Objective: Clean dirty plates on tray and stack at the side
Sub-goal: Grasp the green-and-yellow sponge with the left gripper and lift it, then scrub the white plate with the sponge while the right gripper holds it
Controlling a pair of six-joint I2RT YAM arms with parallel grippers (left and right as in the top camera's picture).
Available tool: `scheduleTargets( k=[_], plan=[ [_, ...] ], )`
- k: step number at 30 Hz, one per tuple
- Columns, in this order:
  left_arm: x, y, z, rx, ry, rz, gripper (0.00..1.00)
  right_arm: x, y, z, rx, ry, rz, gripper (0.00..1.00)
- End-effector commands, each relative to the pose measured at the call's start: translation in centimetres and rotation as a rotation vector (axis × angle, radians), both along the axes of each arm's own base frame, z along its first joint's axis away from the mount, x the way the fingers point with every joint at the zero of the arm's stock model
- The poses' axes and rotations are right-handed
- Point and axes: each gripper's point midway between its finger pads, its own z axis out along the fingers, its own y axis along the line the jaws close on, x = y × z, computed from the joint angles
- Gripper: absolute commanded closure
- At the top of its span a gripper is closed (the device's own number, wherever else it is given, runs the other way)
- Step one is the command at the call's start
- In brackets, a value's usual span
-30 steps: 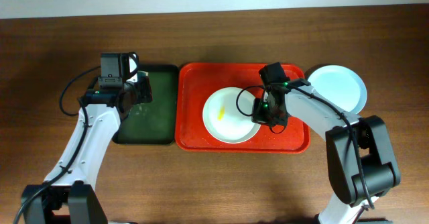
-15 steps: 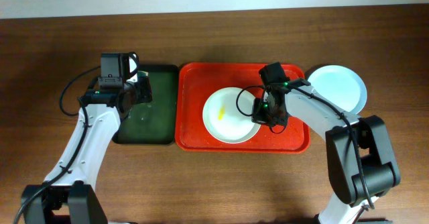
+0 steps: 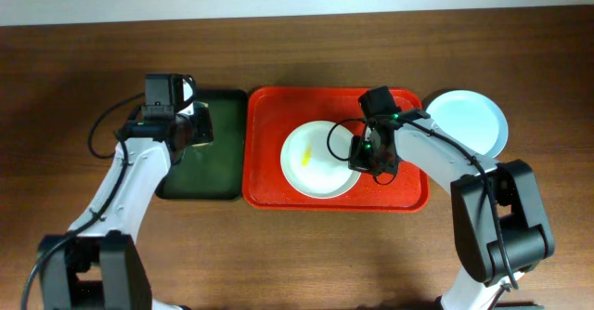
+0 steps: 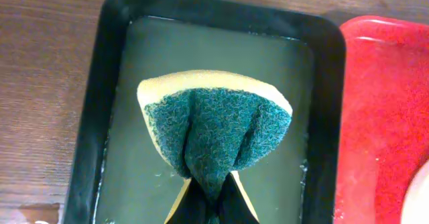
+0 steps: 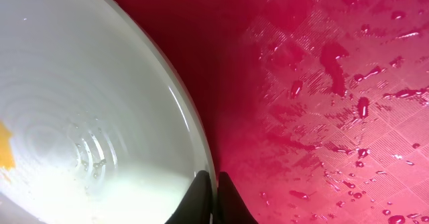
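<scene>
A white plate with a yellow smear left of its centre lies in the red tray. My right gripper is shut on its right rim; in the right wrist view the fingers pinch the plate's edge over the wet tray. A pale blue plate lies on the table right of the tray. No mint green plate shows. My left gripper is shut on a green and yellow sponge, its fingers above the dark green tray.
The dark green tray lies directly left of the red tray and holds a film of water. The red tray's edge shows at the right of the left wrist view. Brown wooden table lies all around.
My left arm has shifted slightly with the sponge. The right arm and the plates have not moved.
</scene>
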Motion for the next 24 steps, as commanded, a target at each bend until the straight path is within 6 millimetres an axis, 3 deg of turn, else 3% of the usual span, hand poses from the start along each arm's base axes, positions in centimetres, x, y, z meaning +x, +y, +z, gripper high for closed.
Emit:
scheduleTargets(
  k=[1,8,11,14,18,22,24],
  plan=[
    [0.6,-0.2,-1.3,-0.007,0.02,-0.012,1.0,-1.8,-0.5,-1.8,-0.048,0.059,0.01,0.96],
    [0.7,-0.2,-3.0,-0.007,0.051,-0.013,1.0,-1.8,-0.5,-1.8,-0.048,0.059,0.01,0.96],
    [0.8,-1.2,-0.8,-0.05,0.003,-0.043,1.0,-1.8,-0.5,-1.8,-0.048,0.059,0.01,0.96],
    [0.6,-3.2,4.1,-0.052,-0.116,-0.094,1.0,-1.5,0.4,-1.6,-0.009,0.032,0.103,0.96],
    [0.4,-4.5,7.8,0.083,-0.233,-0.084,1.0,-1.4,1.0,-1.6,-0.007,0.02,0.119,0.96],
    [0.6,-8.0,9.4,0.089,-0.297,-0.124,1.0,-1.5,1.0,-1.6,-0.006,0.021,0.119,0.96],
    [-1.1,-12.9,8.7,-0.043,-0.25,-0.275,1.0,-1.5,1.0,-1.6,-0.007,0.022,0.119,0.96]
  ],
)
